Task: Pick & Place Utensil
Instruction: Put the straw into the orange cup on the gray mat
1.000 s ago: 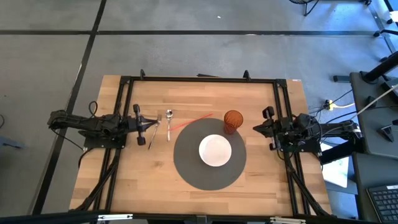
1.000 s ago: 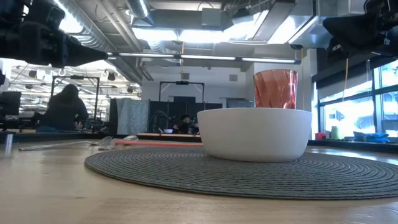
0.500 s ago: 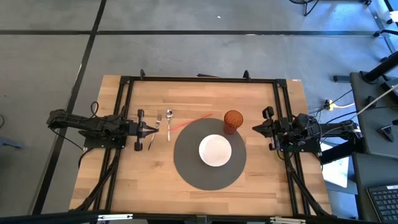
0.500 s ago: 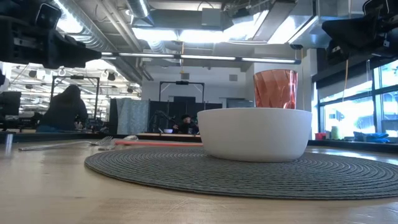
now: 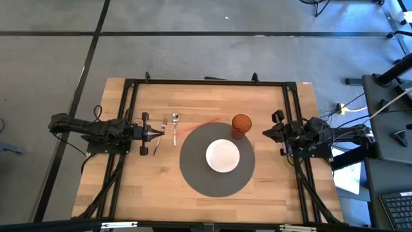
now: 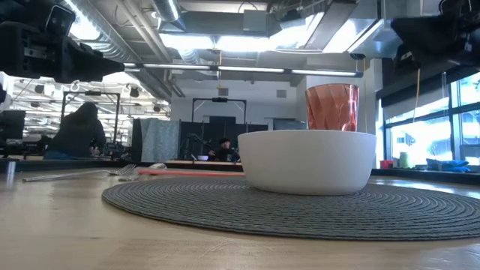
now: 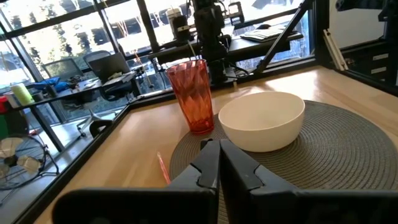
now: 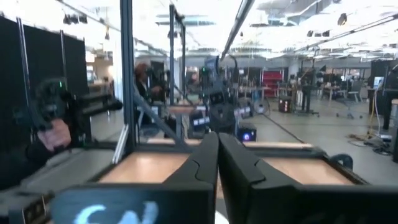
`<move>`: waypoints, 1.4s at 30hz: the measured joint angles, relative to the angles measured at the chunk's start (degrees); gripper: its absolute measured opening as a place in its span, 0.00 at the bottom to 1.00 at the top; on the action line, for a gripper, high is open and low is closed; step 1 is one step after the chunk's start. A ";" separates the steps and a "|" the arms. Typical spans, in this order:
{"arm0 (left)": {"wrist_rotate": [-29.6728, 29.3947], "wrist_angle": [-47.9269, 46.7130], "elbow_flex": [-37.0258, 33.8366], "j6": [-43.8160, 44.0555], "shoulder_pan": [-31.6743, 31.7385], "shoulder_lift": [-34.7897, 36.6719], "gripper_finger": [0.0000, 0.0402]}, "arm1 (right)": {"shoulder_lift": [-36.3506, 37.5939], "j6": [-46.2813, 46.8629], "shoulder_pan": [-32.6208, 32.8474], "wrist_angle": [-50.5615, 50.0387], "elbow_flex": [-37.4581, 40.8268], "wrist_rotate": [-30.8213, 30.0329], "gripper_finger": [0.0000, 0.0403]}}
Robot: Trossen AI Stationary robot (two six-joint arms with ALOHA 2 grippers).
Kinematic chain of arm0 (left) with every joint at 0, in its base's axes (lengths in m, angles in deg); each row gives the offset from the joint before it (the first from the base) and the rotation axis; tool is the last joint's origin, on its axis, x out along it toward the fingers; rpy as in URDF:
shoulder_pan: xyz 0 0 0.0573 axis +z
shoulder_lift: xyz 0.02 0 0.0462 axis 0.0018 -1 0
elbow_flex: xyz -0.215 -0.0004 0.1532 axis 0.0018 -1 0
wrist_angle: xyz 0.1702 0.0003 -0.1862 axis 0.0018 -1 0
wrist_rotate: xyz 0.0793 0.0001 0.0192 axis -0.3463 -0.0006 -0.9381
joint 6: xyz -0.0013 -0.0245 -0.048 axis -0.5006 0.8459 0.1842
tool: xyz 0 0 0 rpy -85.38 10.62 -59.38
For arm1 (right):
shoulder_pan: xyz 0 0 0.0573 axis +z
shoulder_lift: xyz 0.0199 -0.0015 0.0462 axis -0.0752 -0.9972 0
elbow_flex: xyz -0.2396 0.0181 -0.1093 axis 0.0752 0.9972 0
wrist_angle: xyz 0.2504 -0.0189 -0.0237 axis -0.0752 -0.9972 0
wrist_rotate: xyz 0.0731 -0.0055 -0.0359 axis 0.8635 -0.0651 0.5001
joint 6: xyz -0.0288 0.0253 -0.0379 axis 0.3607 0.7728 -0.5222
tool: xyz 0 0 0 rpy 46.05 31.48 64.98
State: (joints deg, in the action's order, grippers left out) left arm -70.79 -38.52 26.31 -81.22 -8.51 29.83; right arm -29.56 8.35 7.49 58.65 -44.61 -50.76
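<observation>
The wooden table (image 5: pixel 264 96) carries a black frame along its edges. In its middle lies a round grey placemat (image 5: pixel 193 177), the biggest thing on the table. A white bowl (image 5: pixel 223 156) sits at the centre of the placemat, and an orange-red tumbler (image 5: pixel 241 125) stands upright on the far right edge of the mat, just beside the bowl.

The left arm reaches in from the left side of the table, and the left gripper (image 5: pixel 157 132) is above the wood, with its fingers pressed together and nothing between them. The right arm waits at the right side of the table; the right gripper (image 5: pixel 266 133) has its fingers together too and holds nothing.

The utensils lie on the bare wood, left of the placemat. A fork (image 5: pixel 159 140) lies well below the tip of the left gripper; they do not touch. A spoon (image 5: pixel 174 126) lies just right of the fork. A thin red straw (image 5: pixel 198 127) lies slanted between the spoon and the tumbler.
</observation>
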 joint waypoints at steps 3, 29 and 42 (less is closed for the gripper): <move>-0.02 0.02 0.00 -0.02 0.00 0.00 0.00 | -2.79 0.77 -0.02 -0.46 -3.86 0.00 0.01; -1.05 0.22 0.00 1.51 0.00 -0.02 0.01 | -89.83 -12.33 -8.14 -48.43 -86.54 3.03 0.03; -1.03 0.22 0.00 2.94 0.00 -0.02 0.01 | -117.62 -24.76 -8.53 -59.69 -107.04 0.82 0.36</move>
State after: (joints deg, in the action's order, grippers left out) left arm -71.81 -38.30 26.31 -78.28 -8.51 29.81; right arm -147.18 -16.41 -1.04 -1.04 -151.65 -49.94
